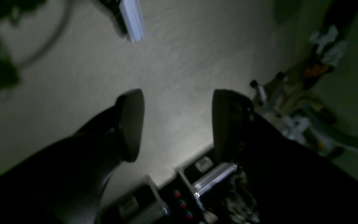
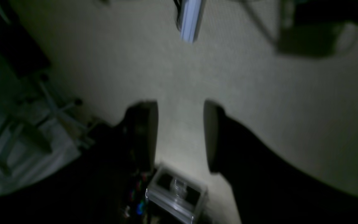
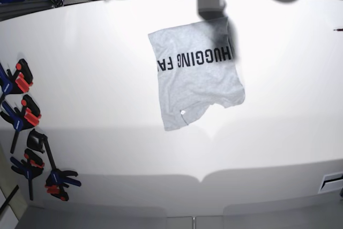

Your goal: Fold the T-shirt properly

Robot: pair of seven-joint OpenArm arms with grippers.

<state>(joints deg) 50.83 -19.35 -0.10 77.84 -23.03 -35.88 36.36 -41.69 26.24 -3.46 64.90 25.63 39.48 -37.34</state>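
A light grey T-shirt lies on a broad white table, a little right of centre and toward the far side, with neither arm visible in the overhead base view. It looks partly folded: the cloth forms a roughly rectangular block, lettered side up, with bold black block letters running upside down across its far half and cut off at the left edge. One short sleeve sticks out at the near right corner, and the curved neck opening with a small white tag sits at the near edge, so the shape is still uneven. Judging by this, at least one fold seems done, while the sleeve and a final fold or two remain. Both wrist views are dark and blurred. The left gripper has its jaws well apart with nothing between them; the right gripper likewise stands apart and empty. Several clamps with red and blue handles lie along the table's left edge.
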